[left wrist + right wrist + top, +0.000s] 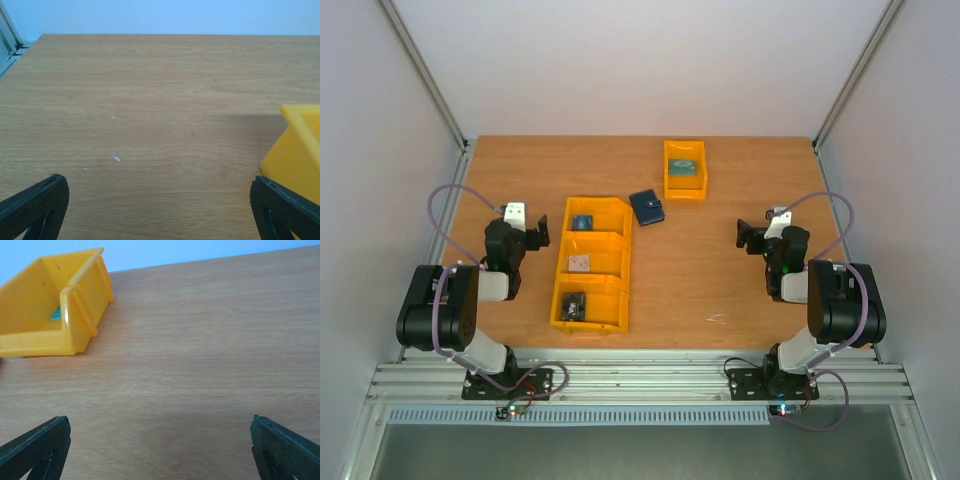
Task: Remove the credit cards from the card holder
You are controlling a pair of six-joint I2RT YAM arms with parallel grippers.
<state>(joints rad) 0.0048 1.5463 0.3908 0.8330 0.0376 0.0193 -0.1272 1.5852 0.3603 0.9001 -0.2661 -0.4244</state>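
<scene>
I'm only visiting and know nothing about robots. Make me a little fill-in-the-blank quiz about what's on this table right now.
1. The card holder lies on the ____, outside every bin.
2. The long bin has ____ compartments.
3. The small bin at the far side is coloured ____.
4. The left gripper and right gripper hold nothing; their jaws stand ____.
Missing words: table; three; yellow; open.

Yellow bin (55, 310) upper left, wooden table (200, 340), gripper (160, 450) jaws wide apart
</scene>
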